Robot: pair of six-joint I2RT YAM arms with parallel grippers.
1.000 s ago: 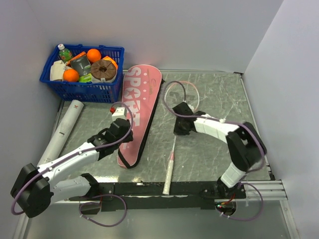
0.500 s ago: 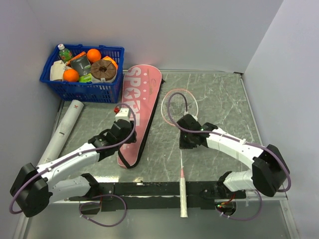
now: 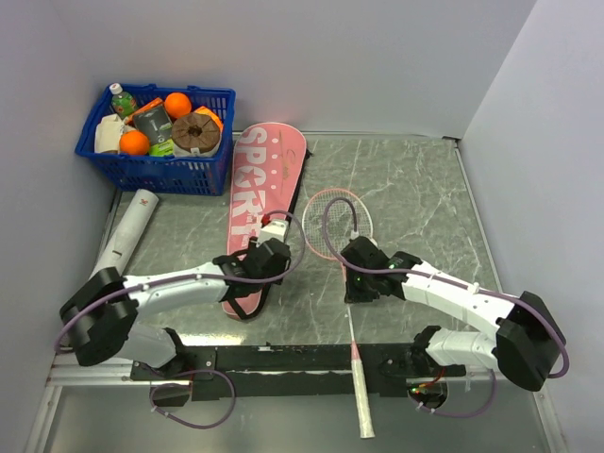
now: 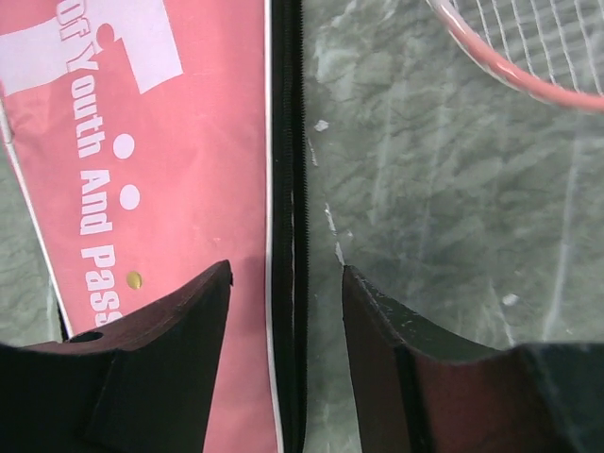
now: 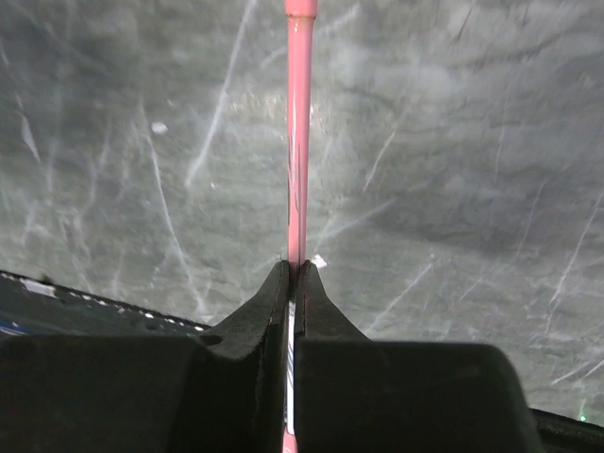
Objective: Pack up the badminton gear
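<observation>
The pink racket bag [image 3: 257,198] lettered "SPORT" lies lengthwise on the table. My left gripper [image 3: 267,269] is open over its right zipper edge [image 4: 288,236], one finger above the pink cloth, the other above the table. My right gripper [image 3: 351,286] is shut on the pink shaft [image 5: 298,142] of a racket; its head [image 3: 335,215] lies right of the bag and its whitish handle [image 3: 361,406] sticks out past the table's near edge. The racket head's rim shows in the left wrist view [image 4: 510,71]. A white tube [image 3: 123,241] lies at the left. No shuttlecocks or second racket show.
A blue plastic basket [image 3: 156,170] of groceries stands at the back left, next to the bag's top. Grey walls close in the left, back and right. The black rail [image 3: 302,359] with the arm bases runs along the near edge.
My right gripper has pulled the racket toward the near edge, so the handle now overhangs it. My left gripper has moved right, from the bag's left side to its right zipper edge.
</observation>
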